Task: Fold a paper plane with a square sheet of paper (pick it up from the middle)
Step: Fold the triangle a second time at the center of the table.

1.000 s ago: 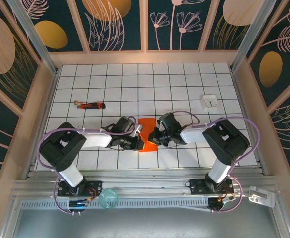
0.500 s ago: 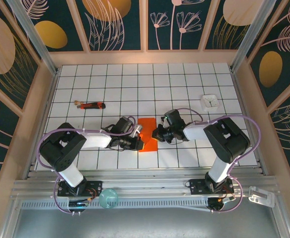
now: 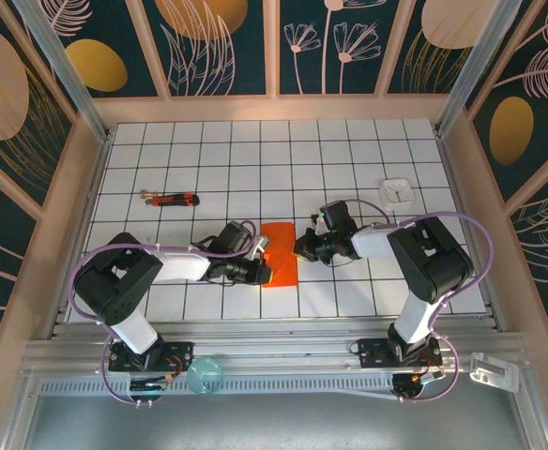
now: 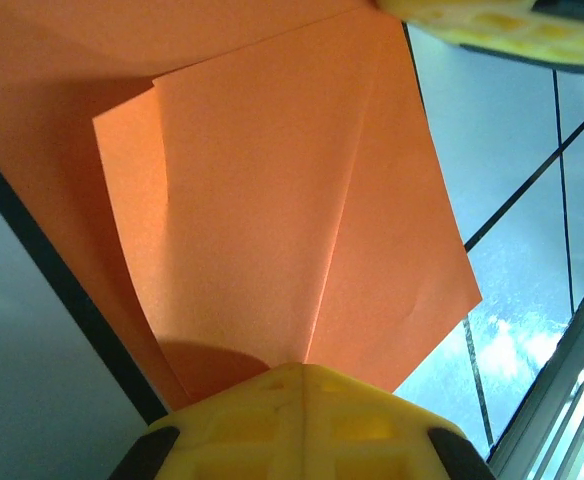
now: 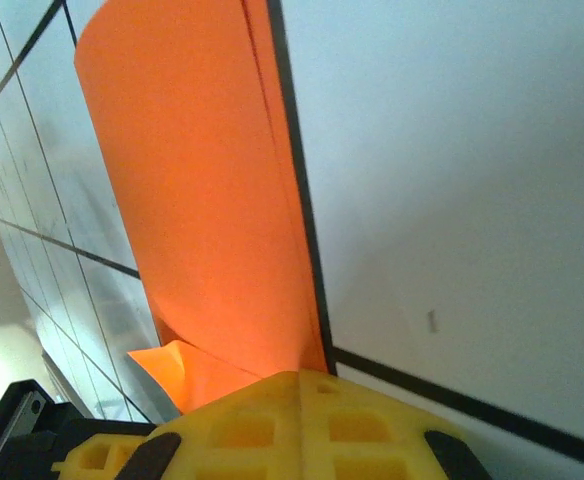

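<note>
The square sheet of paper [image 3: 280, 257] is bright orange-red and lies partly folded on the white grid table between the two arms. In the left wrist view the paper [image 4: 272, 200] shows overlapping flaps and a straight crease running down to my left gripper [image 4: 305, 368], which is shut with its yellow tips on the sheet. From above, the left gripper [image 3: 263, 269] sits at the paper's left edge. My right gripper [image 3: 300, 249] is at the paper's right edge, also shut. Its tips [image 5: 298, 377] meet the edge of the paper [image 5: 202, 200], whose left side curls up.
A thin red-and-black tool [image 3: 171, 198] lies at the left rear. A small white square object [image 3: 397, 191] sits at the right rear. A teal round object [image 3: 205, 375] rests on the front rail. Wooden walls enclose the table [image 3: 349, 150].
The right gripper has slid back and to the right, from over the paper to its right edge. The raised flap now lies flatter. The left gripper has barely moved.
</note>
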Motion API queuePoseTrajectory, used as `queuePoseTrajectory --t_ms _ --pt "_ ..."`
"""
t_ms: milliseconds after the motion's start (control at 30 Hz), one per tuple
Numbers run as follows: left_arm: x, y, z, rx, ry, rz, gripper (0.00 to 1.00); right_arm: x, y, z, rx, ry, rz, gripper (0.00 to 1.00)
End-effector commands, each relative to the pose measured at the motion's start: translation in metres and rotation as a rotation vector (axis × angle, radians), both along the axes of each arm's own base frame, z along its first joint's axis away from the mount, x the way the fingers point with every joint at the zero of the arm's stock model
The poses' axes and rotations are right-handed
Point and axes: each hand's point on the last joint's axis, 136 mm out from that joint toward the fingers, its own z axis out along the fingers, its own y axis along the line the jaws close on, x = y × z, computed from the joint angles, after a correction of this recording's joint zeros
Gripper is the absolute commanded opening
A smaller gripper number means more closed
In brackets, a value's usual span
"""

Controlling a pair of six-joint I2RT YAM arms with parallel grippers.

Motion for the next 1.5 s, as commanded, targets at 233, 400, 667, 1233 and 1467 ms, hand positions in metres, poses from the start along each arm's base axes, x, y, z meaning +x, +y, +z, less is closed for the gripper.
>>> queuePoseTrajectory --t_ms 233,400,667,1233,1467 --pt "-0.046 0.059 -0.054 0.289 0.206 0.050 0.00 0.041 -0.045 0.029 -0.124 -0.172 -0.103 0.00" --pt "-0.028 0.036 -0.033 0.196 0.175 0.077 0.00 0.010 -0.021 0.042 -0.072 -0.189 -0.043 0.00" --pt "0.024 -0.016 0.057 -0.080 0.018 0.141 0.37 -0.027 -0.008 0.042 -0.053 -0.192 0.004 0.00" --pt "0.061 -0.003 0.024 -0.015 0.025 0.225 0.01 -0.070 0.009 0.042 -0.058 -0.203 0.088 0.04" --pt "0.059 0.007 0.003 0.013 0.045 0.240 0.00 -0.086 0.011 0.025 -0.084 -0.149 0.090 0.06"
